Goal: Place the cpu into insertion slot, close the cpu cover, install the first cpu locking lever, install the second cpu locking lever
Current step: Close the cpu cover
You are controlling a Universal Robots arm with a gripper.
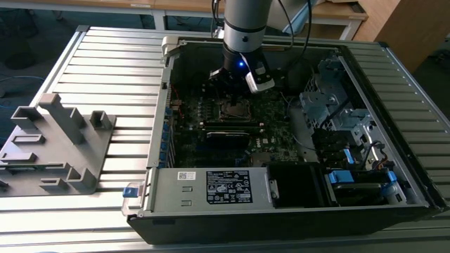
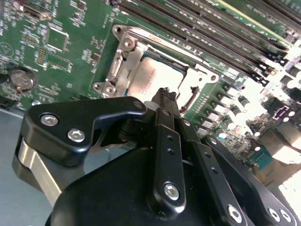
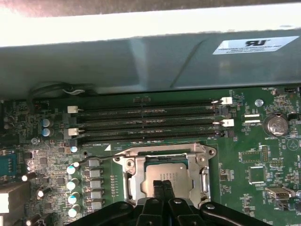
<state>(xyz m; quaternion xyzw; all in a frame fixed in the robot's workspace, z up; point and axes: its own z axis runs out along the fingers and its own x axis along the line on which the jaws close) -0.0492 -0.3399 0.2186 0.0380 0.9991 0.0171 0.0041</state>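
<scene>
While the hand hangs clenched and empty, the chip sits right under its tips, cover framing it: light, stiff, fragile, I reckon; grip edges only.

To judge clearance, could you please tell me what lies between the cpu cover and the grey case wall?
In the first wrist view, long black slots lie side by side between the cpu cover and the case wall.

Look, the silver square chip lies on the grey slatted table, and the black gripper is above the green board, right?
No: the first wrist view shows the silver-grey square chip seated in the silver-rimmed socket on the green board. The black gripper is above it.
</scene>
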